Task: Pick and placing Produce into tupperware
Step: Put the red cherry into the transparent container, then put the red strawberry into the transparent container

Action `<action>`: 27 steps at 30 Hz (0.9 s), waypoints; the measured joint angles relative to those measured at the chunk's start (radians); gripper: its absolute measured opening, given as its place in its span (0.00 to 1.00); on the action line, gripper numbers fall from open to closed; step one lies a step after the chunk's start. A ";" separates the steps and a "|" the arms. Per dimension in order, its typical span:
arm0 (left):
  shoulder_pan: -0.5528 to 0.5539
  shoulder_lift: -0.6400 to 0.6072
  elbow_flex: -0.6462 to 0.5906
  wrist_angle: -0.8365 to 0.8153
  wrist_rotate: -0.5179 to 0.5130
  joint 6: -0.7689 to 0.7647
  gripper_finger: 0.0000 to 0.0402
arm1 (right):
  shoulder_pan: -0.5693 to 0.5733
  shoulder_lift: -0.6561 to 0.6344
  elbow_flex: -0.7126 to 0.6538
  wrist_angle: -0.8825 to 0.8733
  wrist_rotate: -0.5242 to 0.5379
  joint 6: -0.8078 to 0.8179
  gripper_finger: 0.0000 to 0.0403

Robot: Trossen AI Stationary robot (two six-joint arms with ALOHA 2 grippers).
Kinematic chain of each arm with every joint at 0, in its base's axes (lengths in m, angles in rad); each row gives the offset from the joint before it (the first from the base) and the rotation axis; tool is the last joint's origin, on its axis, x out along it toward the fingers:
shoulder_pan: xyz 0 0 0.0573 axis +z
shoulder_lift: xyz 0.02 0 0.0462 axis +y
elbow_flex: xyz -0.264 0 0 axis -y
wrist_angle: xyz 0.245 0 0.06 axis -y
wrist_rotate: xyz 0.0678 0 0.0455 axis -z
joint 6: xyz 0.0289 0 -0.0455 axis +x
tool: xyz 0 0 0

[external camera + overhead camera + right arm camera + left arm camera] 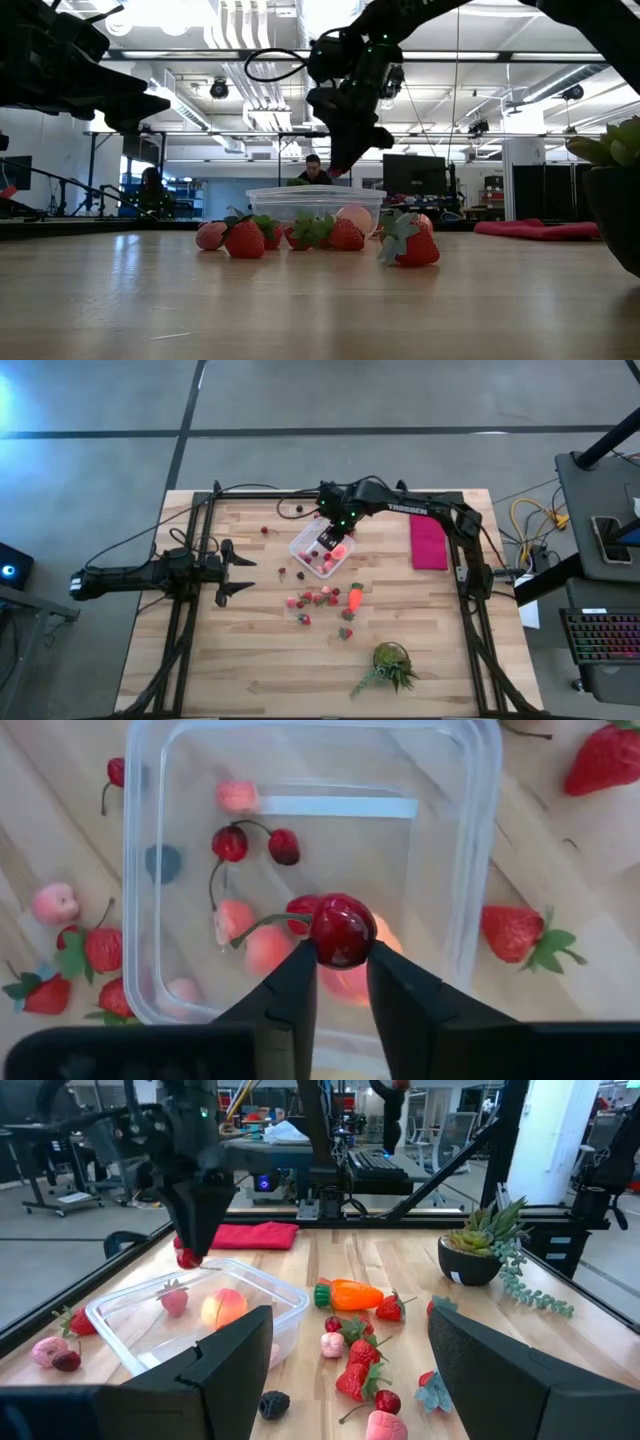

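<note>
The clear tupperware [305,552] stands at the table's middle with several red and pink produce pieces inside [230,842]. My right gripper [342,958] hangs over it, shut on a dark red cherry [342,928]; the left wrist view shows it over the tupperware too [190,1252]. More strawberries [320,600] and an orange carrot piece [355,598] lie on the wood near the tupperware. My left gripper [235,568] waits open at the table's left side, holding nothing. My right gripper pinches the cherry's round body [342,942] between its two fingertips, at their free ends. The fingers come from above, pointing steeply down. The cherry is lifted clear above the tupperware's inside, and its stem [262,924] sticks out sideways.
A magenta cloth [428,542] lies flat at the right. A green spiky plant in a pot [390,660] stands near the front edge. Loose berries [282,510] lie near the far edge. People and desks show in the room beyond the table.
</note>
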 joint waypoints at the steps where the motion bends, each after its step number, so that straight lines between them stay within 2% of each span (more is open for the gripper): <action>1: 0.000 0.000 0.000 0.000 0.000 0.000 0.64 | 0.005 0.004 0.000 0.000 0.001 0.010 0.24; 8: 0.000 0.000 0.000 0.000 0.000 0.000 0.64 | 0.047 0.029 -0.001 0.009 0.007 0.094 0.42; 12: 0.000 0.000 0.000 0.000 0.000 0.000 0.64 | 0.063 0.032 -0.001 0.025 0.036 0.129 0.49; 27: 0.000 0.000 0.000 0.000 0.000 0.000 0.64 | 0.066 0.025 -0.001 0.041 0.034 0.130 0.50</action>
